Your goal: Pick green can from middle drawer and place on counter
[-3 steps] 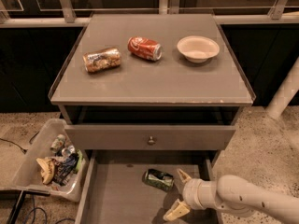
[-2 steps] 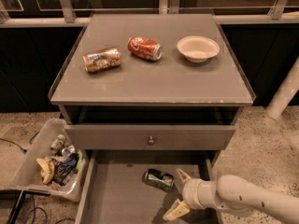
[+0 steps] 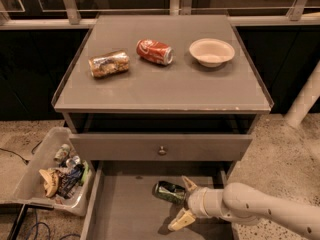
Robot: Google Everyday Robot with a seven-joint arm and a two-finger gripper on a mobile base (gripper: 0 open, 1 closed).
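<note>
Now gripper point(image 3: 184, 202) sits low in the middle drawer point(image 3: 125, 209), arm coming in from the right, fingers spread wide & clamped on nothing. Green can point(image 3: 169, 191) lies on its side on drawer floor, just beside upper finger. Counter point(image 3: 165, 89) holds red cola can point(image 3: 155, 52), gold-brown can point(image 3: 109, 64), bowl point(image 3: 211, 51).

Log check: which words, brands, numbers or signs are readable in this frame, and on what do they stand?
Nothing reads legibly enough to quote.
On the red can, lying on the counter: a white script mark, too blurred to read.
On the gold-brown can: label blurred.
On the green can in the middle drawer: pale marks, unreadable.
On the gripper, open beside the green can: no text seen.
In the bin: packaging too small to read.
</note>
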